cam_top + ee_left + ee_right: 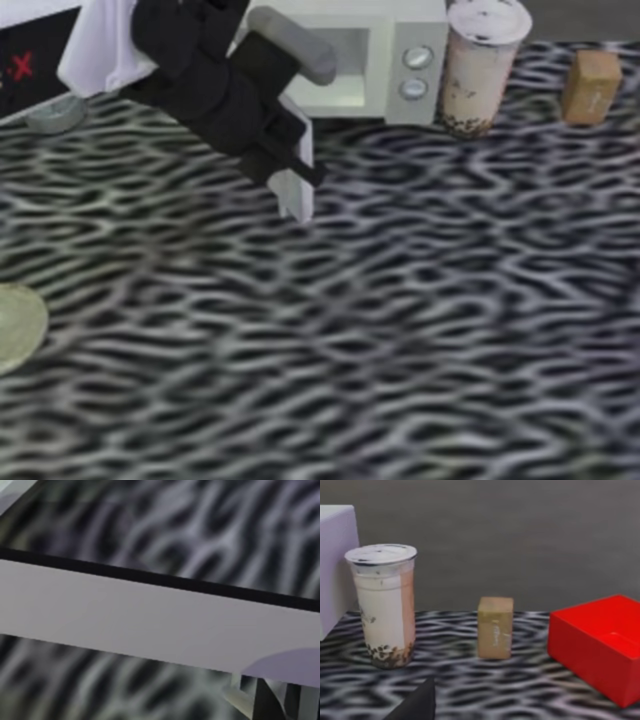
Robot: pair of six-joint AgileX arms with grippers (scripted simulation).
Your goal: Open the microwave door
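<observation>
Surface: black-and-white rippled tabletop [400, 330] filled the top view, with a plain grey wall behind it in the right wrist view.
Microwave: the pale grey-white microwave [400, 30] sat at the far edge of the table, its whitish cavity exposed and its two round knobs on the side strip to the right of the cavity.
Microwave door: the microwave door [297, 190] stood swung out from the front, edge-on to the overhead camera, reaching out over the table away from the cavity. In the left wrist view its pale edge [150, 620] ran as a wide band across the picture.
Left gripper: my left gripper [290, 165] was at the door's outer end, the panel sitting right at the jaws. I could not tell whether the jaws were apart or clamped on the panel.
Right arm: I saw none of my right gripper from above.
Beyond the jaws: a bubble tea cup [482, 65] stood just to the right of the microwave, a small tan block [590, 85] farther right, and a red bin [600, 645] showed beside the block in the right wrist view.
Left edge: part of a pale round plate [15, 325] showed at the table's left side.
</observation>
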